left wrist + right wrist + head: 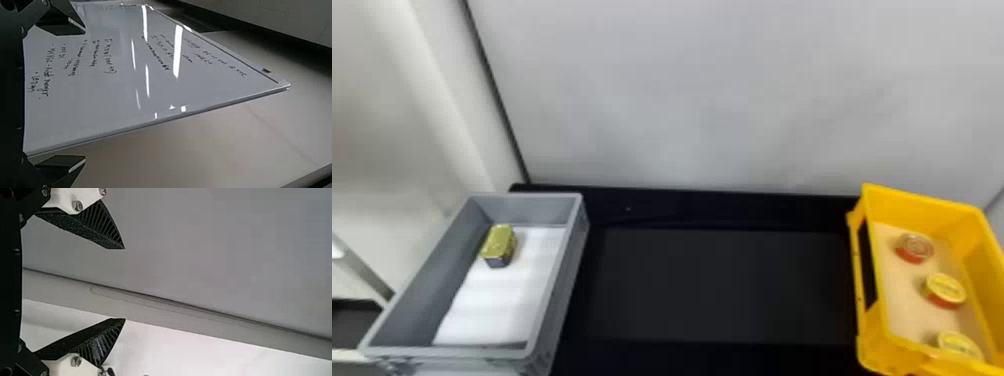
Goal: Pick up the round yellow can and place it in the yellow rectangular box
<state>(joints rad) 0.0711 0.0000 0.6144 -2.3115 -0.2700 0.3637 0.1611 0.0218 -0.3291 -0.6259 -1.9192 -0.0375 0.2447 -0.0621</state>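
Observation:
Several round cans lie in the yellow rectangular box (pixel 874 300) at the right of the head view: a round yellow can (pixel 945 289) with a red side in the middle, another yellow-topped can (pixel 959 344) nearer the front wall, and a red can (pixel 915 248) with a paler lid farther back. In the left wrist view my left gripper (pixel 85 96) is open, facing a whiteboard, nothing between its fingers. My right gripper (pixel 125 284) also stands open and unloaded in the right wrist view, before a plain pale wall.
A grey box (pixel 559 280) stands at the left with a gold-lidded tin (pixel 499 245) on its white liner. Between the two boxes lies the black table surface (pixel 722 285). A pale wall (pixel 732 100) rises behind, and a whiteboard (pixel 117 90) shows in the left wrist view.

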